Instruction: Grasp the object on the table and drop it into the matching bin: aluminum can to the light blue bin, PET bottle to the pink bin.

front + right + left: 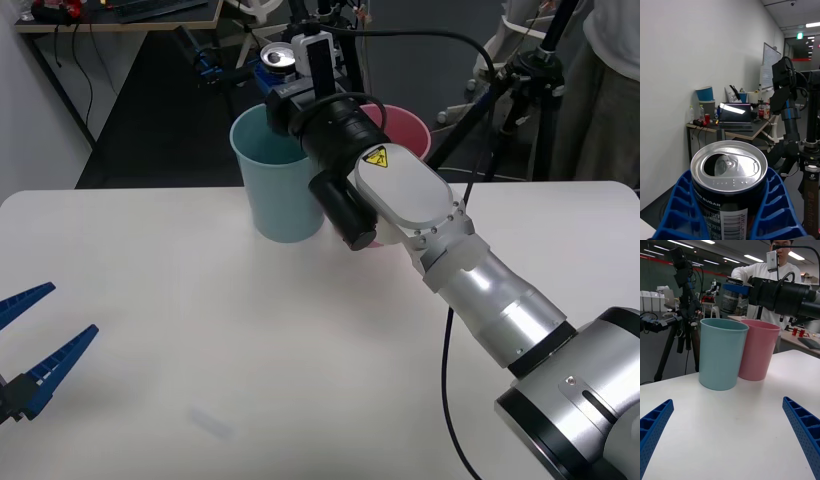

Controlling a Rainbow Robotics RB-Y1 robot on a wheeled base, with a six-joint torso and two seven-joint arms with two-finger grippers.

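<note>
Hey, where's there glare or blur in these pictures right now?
Right wrist view: ceiling light glints off the shiny pull-tab top of the small black aluminum can, held in the right gripper; the desk behind is softer. Left wrist view: the tall light blue plastic bin is sharp, evenly lit. Front view: a faint smudge on the white table.

My right arm covers most of the pink bin (408, 128) and the light blue bin's (268, 190) right side. Of the can (279, 58), just the shiny top peeks out there; in the right wrist view its lower body (728, 210) runs off the edge, the small print unreadable.
</note>
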